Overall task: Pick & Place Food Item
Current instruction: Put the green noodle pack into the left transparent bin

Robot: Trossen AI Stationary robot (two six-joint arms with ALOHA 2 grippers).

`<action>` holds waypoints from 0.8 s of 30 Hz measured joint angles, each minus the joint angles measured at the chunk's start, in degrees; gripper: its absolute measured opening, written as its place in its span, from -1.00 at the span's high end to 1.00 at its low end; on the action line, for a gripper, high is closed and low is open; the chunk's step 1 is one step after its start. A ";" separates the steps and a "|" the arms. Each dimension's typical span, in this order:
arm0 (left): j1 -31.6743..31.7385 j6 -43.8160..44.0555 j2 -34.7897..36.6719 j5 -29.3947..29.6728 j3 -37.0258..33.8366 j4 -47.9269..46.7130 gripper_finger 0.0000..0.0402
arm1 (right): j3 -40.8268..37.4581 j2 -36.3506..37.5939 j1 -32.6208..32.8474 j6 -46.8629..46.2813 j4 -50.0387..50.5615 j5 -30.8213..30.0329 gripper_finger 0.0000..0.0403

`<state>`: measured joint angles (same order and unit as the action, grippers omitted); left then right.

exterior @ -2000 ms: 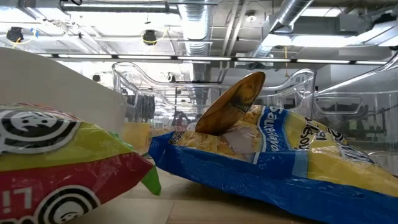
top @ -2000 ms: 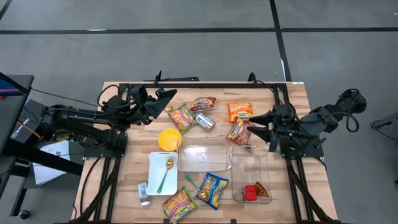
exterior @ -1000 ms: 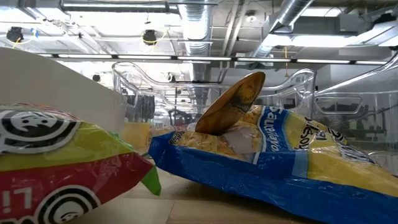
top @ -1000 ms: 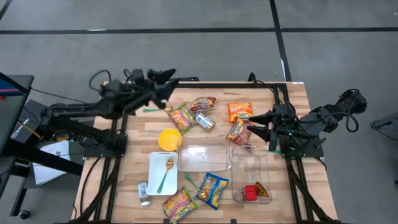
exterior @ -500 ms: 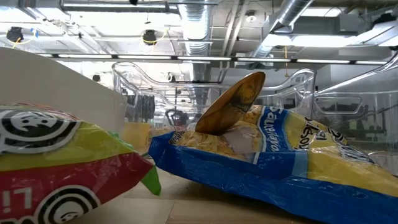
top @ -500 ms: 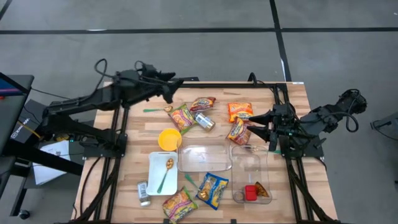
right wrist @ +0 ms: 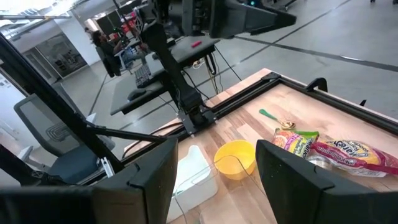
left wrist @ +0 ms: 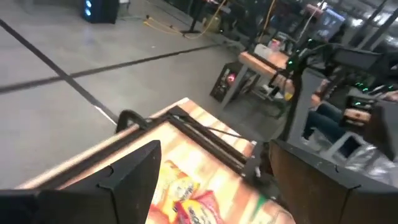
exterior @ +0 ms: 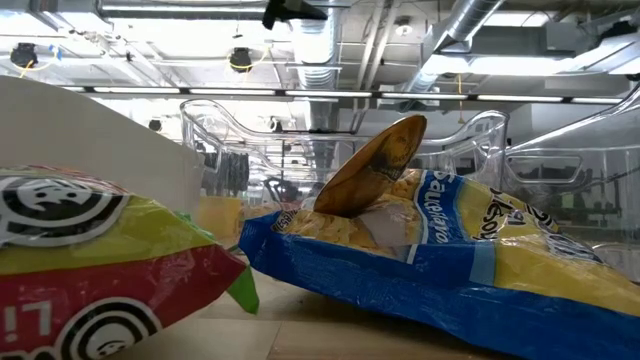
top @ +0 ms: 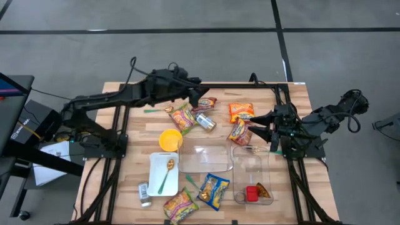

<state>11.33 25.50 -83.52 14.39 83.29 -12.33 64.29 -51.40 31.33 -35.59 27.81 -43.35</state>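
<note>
Spread wide and holding nothing, the left gripper [top: 202, 98] hangs high above the red snack bag [top: 204, 104], which lies beside the can [top: 205, 121]. Parted too, seemingly empty, the right gripper [top: 256, 129] waits near the orange packet [top: 240, 111].

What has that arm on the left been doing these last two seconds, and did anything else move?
The left arm swung across the table's far edge toward the middle; its open end effector now hangs high above the red snack bag, holding nothing. The right end effector, the packets and the containers stayed put.
</note>
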 joint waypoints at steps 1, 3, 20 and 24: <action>0.55 -0.53 -0.72 -0.13 1.06 -0.92 -0.46 | 0.00 0.00 0.00 0.01 0.02 0.00 -0.04; 1.79 -0.70 -2.02 -0.30 3.30 -4.58 -0.46 | -0.02 -0.10 0.04 -0.01 0.00 0.00 -0.04; 4.84 3.49 -3.72 -1.70 -0.56 -37.17 -0.46 | -0.02 -2.33 -0.28 0.02 1.03 0.10 -0.04; 4.84 5.19 -3.77 -1.73 -6.26 -37.38 -0.46 | -0.02 -2.23 -0.35 0.02 1.09 0.11 -0.04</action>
<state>16.16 30.69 -87.29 12.66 77.03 -49.72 64.27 -53.63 30.98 -35.57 28.90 -43.24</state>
